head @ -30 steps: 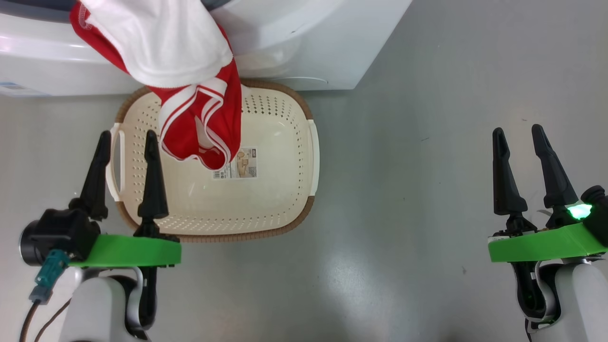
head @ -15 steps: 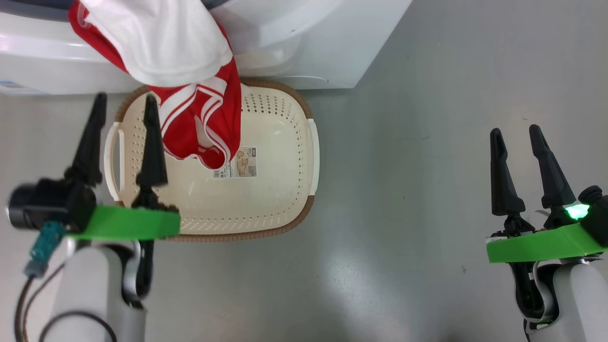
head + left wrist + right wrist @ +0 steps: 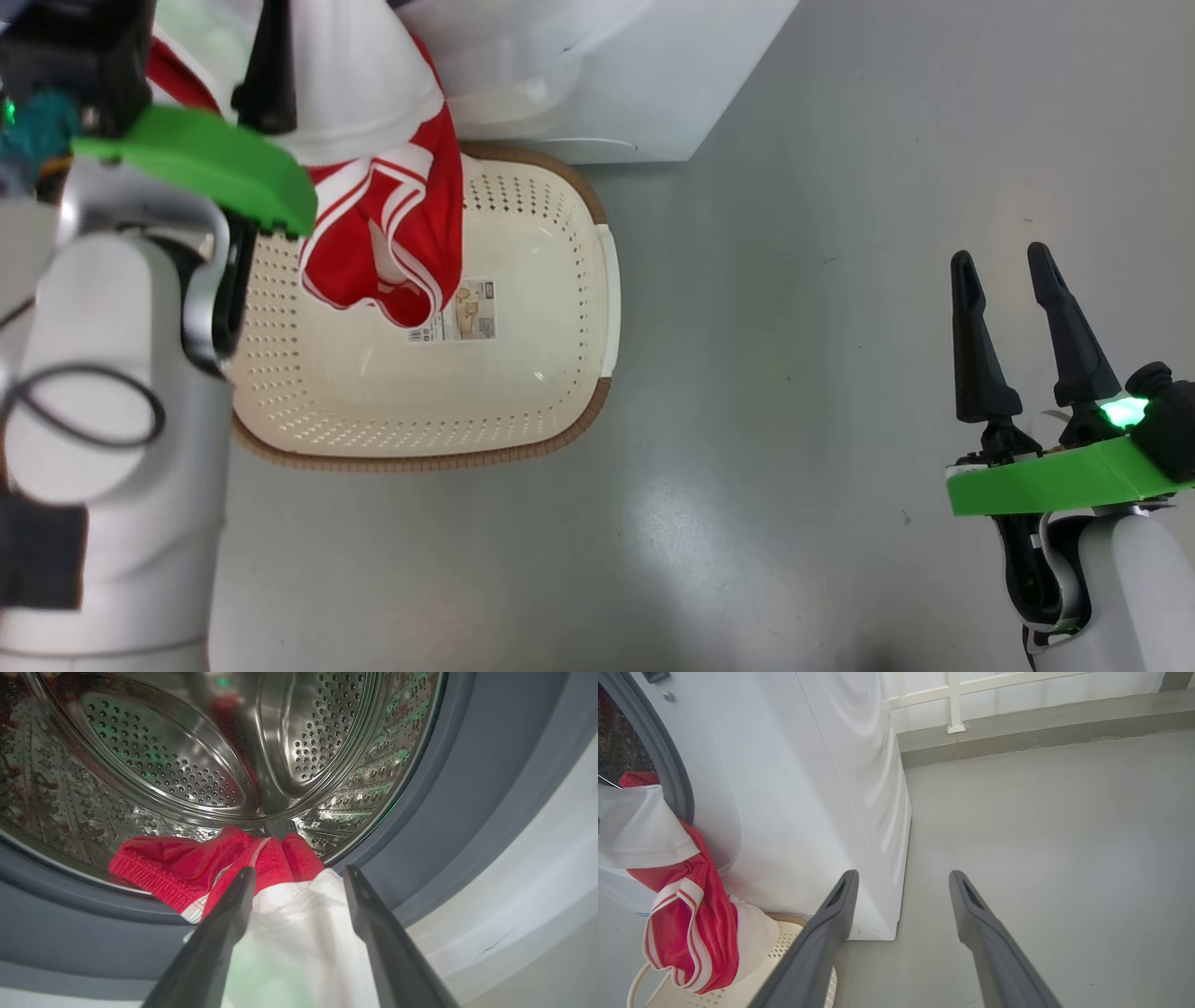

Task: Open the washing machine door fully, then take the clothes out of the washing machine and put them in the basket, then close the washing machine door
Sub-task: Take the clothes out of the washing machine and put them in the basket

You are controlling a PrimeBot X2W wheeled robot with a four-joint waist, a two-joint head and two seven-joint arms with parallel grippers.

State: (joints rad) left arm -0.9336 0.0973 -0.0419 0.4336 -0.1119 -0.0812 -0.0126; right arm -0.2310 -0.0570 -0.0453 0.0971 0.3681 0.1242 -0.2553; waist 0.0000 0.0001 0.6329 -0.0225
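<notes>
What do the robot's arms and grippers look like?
The left gripper and right gripper each have two long, tapering black fingers above a bright green plate. The forearms are smooth, pale grey-white shells. A thin dark cable loops over the left forearm, near a teal connector; a green light glows at the right wrist.

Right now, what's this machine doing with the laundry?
A two-armed robot is unloading the washing machine. Red and white clothes hang from its drum over the basket, not yet dropped in. The left end effector is open at the drum, fingers either side of the cloth. The right end effector hangs open, empty, off to the side.
</notes>
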